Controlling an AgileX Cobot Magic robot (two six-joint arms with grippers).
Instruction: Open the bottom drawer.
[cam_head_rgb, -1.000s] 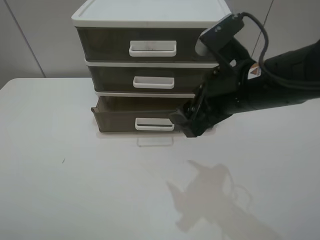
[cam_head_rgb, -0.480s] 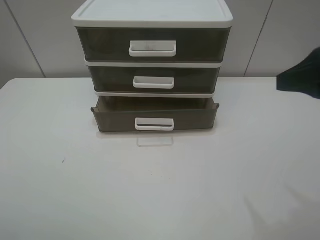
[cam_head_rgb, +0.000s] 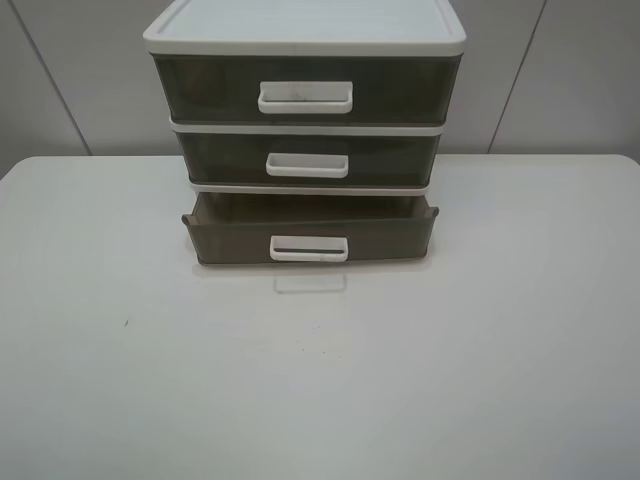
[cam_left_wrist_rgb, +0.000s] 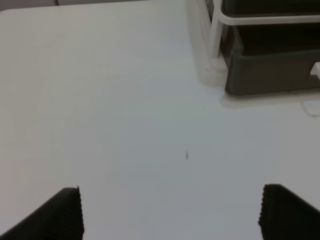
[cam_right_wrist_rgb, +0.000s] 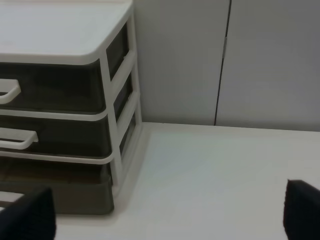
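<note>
Bottom drawer: the bottom drawer (cam_head_rgb: 230, 240) is sitting in the lowest tier of the white-framed unit (cam_head_rgb: 305, 25) toward the back of the desk (cam_head_rgb: 300, 400). Its smoky grey-brown front is jutting forward past the two fronts above it, so it is standing partly pulled out.
Handle: the small white loop handle (cam_head_rgb: 309, 249) is sitting at the middle of the drawer front, facing the front of the desk and standing clear of both pairs of fingers.
Upper drawers: the middle drawer (cam_head_rgb: 220, 160) and the top drawer (cam_head_rgb: 200, 90) are lying flush in the frame.
Left fingers: the left fingers (cam_left_wrist_rgb: 67, 215) are standing spread wide over bare desk, gripping nothing. In the left wrist view the bottom drawer (cam_left_wrist_rgb: 270, 75) is showing one front corner well ahead of them, far from touching.
Right fingers: the right fingers (cam_right_wrist_rgb: 27, 215) are likewise standing spread wide, holding nothing. In the right wrist view the bottom drawer (cam_right_wrist_rgb: 75, 197) is poking out below the frame's side, ahead of the fingertips and apart from them.
Views: the fingers are showing only in the two wrist views.
Speck: a small dark speck (cam_head_rgb: 126, 322) is lying on the desk to the left of the unit, between the left fingers and the drawer.
</note>
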